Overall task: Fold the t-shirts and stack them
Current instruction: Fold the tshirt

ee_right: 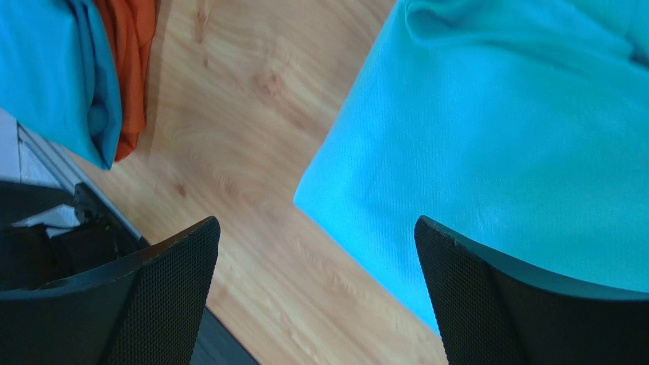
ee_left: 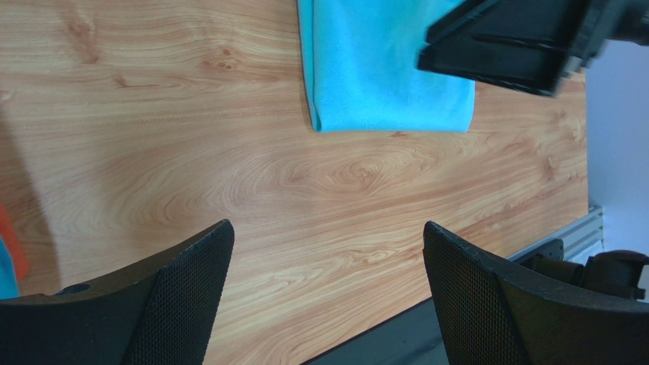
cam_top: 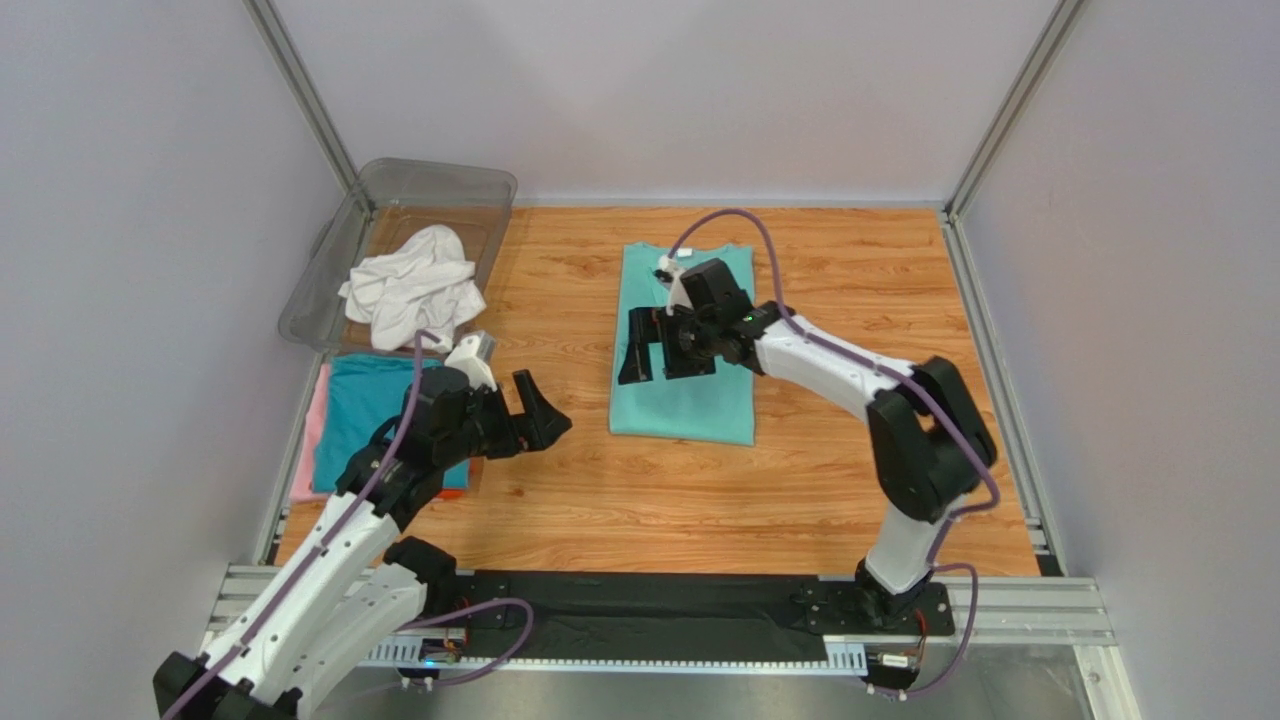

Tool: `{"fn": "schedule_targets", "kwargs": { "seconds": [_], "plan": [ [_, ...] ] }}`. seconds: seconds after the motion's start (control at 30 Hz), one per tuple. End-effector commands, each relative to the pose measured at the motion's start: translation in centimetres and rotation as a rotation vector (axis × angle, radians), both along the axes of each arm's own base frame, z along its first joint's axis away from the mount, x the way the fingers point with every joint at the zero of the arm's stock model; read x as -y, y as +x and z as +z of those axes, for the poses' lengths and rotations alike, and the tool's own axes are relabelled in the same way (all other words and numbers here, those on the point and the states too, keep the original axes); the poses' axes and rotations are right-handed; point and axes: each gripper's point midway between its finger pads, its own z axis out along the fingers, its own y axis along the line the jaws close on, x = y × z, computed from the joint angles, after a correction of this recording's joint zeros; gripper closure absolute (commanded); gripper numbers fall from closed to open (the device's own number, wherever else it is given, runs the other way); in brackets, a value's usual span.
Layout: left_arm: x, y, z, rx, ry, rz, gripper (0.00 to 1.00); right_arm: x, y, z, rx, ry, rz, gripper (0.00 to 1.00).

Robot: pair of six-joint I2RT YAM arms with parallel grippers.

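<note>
A mint green t-shirt (cam_top: pixel 684 398) lies folded into a long strip at the middle of the table. My right gripper (cam_top: pixel 661 357) hovers open and empty over its left edge. In the right wrist view (ee_right: pixel 316 251) the shirt (ee_right: pixel 518 137) lies under the right finger. My left gripper (cam_top: pixel 526 425) is open and empty above bare wood, left of the shirt. The left wrist view (ee_left: pixel 327 251) shows the shirt's near end (ee_left: pixel 381 68). A crumpled white t-shirt (cam_top: pixel 409 285) lies over the bin's near end. A folded teal-blue shirt (cam_top: pixel 353 413) tops pink (cam_top: pixel 311 435) and orange (ee_right: pixel 133 61) ones at the left edge.
A clear plastic bin (cam_top: pixel 436 188) stands at the back left. Metal frame posts and rails border the table on both sides. The arms' black base plate (cam_top: pixel 676 608) runs along the near edge. The right gripper shows in the left wrist view (ee_left: pixel 518 38).
</note>
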Motion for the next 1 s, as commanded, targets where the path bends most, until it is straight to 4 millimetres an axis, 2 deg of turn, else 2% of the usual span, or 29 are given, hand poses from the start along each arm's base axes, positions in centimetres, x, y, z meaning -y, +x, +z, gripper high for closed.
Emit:
{"fn": "schedule_targets", "kwargs": {
  "seconds": [0.0,0.03,0.07,0.1,0.13,0.17,0.3,0.33,0.43,0.53,0.6,0.63,0.67,0.7,0.73,0.77,0.8,0.83,0.87,0.9,0.93,0.97],
  "plan": [
    [-1.0,-0.3,0.3,0.013,-0.016,0.074,0.00,-3.1,4.3,1.0,0.096,0.025,-0.011,0.00],
    [-1.2,-0.5,0.3,0.021,-0.022,0.077,0.00,-3.8,5.7,-0.1,0.088,0.009,-0.028,0.00],
    [-1.2,-0.5,0.5,0.028,-0.027,0.078,0.00,-3.8,5.7,-1.7,0.062,-0.010,-0.028,0.00],
    [-1.3,-0.6,0.3,0.023,-0.021,0.085,0.00,-4.0,6.3,-2.1,0.057,-0.021,-0.031,0.00],
    [-1.4,-0.6,0.2,0.027,-0.019,0.088,0.00,-4.8,7.4,-1.3,0.074,-0.011,-0.031,0.00],
    [-1.5,-0.6,0.1,0.021,-0.015,0.096,0.00,-5.0,7.8,-3.0,0.045,-0.033,-0.035,0.00],
    [-1.6,-0.5,-0.2,0.007,0.000,0.098,0.00,-6.4,10.7,-3.6,0.076,-0.035,-0.062,0.00],
    [-1.6,-0.5,-0.5,-0.006,0.008,0.094,0.00,-6.6,11.5,-4.4,0.081,-0.051,-0.065,0.00],
    [-1.4,-0.5,-0.9,-0.032,0.016,0.082,0.00,-7.3,14.9,-2.9,0.153,-0.052,-0.098,0.00],
    [-1.0,-0.7,-1.1,-0.055,0.013,0.063,0.00,-7.3,15.5,-2.5,0.151,-0.071,-0.092,0.00],
    [-0.8,-0.7,-1.4,-0.064,0.006,0.063,0.00,-7.3,15.8,-1.0,0.185,-0.070,-0.091,0.00],
    [-0.8,-0.6,-1.6,-0.074,0.003,0.066,0.00,-7.0,15.7,1.1,0.218,-0.059,-0.097,0.00],
    [-0.5,-0.4,-1.6,-0.072,-0.013,0.070,0.00,-6.8,15.7,2.3,0.238,-0.056,-0.106,0.00],
    [-0.4,-0.4,-2.0,-0.084,-0.020,0.076,0.00,-5.8,15.4,2.5,0.244,-0.081,-0.127,0.00],
    [-0.2,-0.3,-2.2,-0.091,-0.034,0.076,0.00,-5.1,14.9,5.9,0.296,-0.059,-0.147,0.00],
    [0.3,0.3,-1.7,-0.054,-0.055,0.064,0.00,-4.3,14.6,7.2,0.323,-0.062,-0.165,0.00],
    [0.8,0.2,-1.9,-0.052,-0.069,0.035,0.00,-2.4,13.8,5.8,0.315,-0.126,-0.212,0.00],
    [1.1,0.4,-2.2,-0.055,-0.075,0.018,0.00,-0.7,13.1,9.7,0.382,-0.107,-0.273,0.00],
    [1.8,0.7,-1.7,-0.038,-0.099,-0.006,0.00,0.7,12.7,10.4,0.409,-0.117,-0.320,0.00],
    [2.0,0.8,-1.9,-0.046,-0.102,-0.012,0.00,3.2,11.7,14.1,0.474,-0.097,-0.414,0.00],
    [2.2,1.1,-2.5,-0.073,-0.097,-0.015,0.00,5.2,10.2,11.3,0.434,-0.149,-0.449,0.00],
    [2.7,1.3,-2.4,-0.072,-0.109,-0.034,0.00,6.9,9.5,11.8,0.443,-0.148,-0.499,0.00]
  ]
}}
